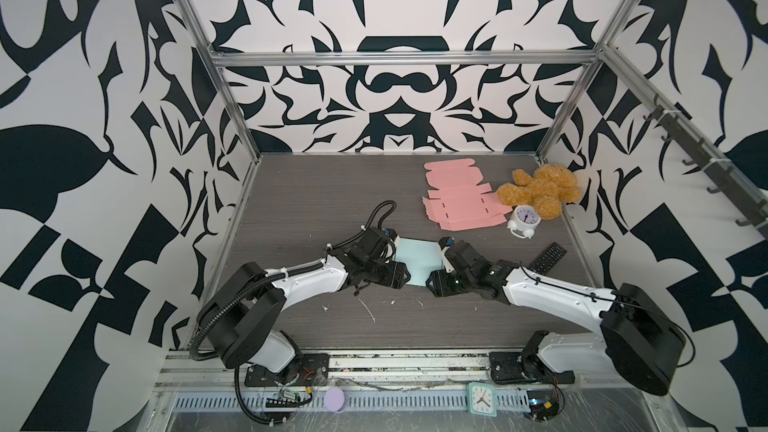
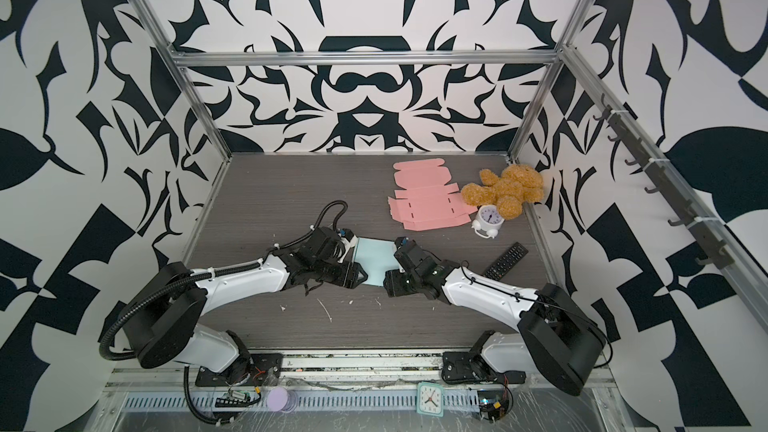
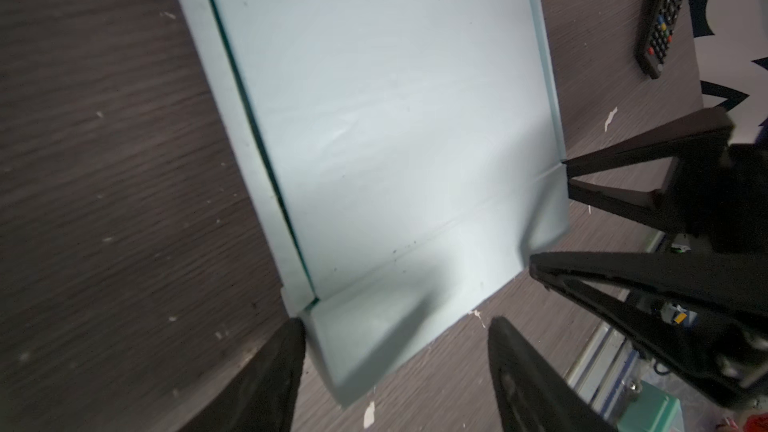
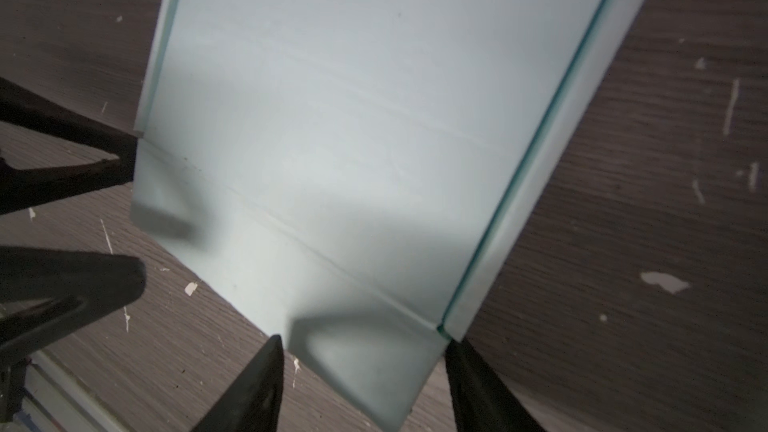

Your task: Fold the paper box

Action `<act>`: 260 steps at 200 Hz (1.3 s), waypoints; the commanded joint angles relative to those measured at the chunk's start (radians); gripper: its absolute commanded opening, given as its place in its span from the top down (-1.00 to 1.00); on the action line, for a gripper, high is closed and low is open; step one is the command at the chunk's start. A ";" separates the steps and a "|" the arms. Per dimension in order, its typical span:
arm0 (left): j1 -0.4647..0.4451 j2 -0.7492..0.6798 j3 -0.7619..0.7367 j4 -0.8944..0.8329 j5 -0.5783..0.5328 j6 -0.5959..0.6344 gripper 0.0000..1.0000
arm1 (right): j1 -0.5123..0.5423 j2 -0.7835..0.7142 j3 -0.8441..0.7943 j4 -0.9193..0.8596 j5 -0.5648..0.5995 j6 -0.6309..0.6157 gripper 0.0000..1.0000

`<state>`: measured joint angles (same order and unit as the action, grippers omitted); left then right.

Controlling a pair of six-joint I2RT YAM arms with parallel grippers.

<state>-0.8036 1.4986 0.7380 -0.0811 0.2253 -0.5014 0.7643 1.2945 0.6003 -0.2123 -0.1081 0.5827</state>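
Nearest, on the front rail, a square clock (image 1: 482,398) and a purple disc (image 1: 334,398) lie clear of the work. From bases just behind the rail, both arms stretch low and forward with elbows out. Their wrists angle inward and meet at mid-tabletop (image 1: 311,201).

The pale blue box (image 1: 419,259) lies there between them. Its broad panel is flat, and narrow side strips (image 3: 232,118) are creased along both long edges. The near flap (image 3: 374,338) seems to lift slightly off the wood and has finger shadows at both corners.

The left hand (image 3: 397,324) is released, with the flap's left end between its spread fingers. One fingertip (image 3: 297,338) sits just beside the corner where strip meets flap. The right hand (image 4: 365,342) mirrors it at the other end, also released, with a fingertip (image 4: 457,357) by the opposite strip's end. Neither hand clamps any paper.

The matched placement is probably meant to raise the flap evenly along its crease rather than twist it. If so, both hands would need to pinch together.

Farther right lies a remote (image 1: 548,257), then an alarm clock (image 1: 524,220). A pink blank (image 1: 461,201) lies flat, and a teddy (image 1: 540,191) sits in the far corner, all well apart from the box.
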 commanded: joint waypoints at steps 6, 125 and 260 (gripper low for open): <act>-0.015 -0.022 -0.015 0.010 0.010 -0.016 -0.44 | 0.016 -0.036 0.012 0.009 -0.003 0.020 -0.28; -0.028 -0.026 -0.032 0.022 -0.007 -0.035 -0.41 | 0.024 -0.035 -0.027 0.011 0.044 0.023 -0.28; -0.045 -0.080 -0.079 0.038 -0.026 -0.080 -0.40 | 0.077 -0.071 -0.034 0.013 0.072 0.053 -0.28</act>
<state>-0.8413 1.4517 0.6762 -0.0593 0.1982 -0.5621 0.8310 1.2572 0.5785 -0.2192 -0.0559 0.6128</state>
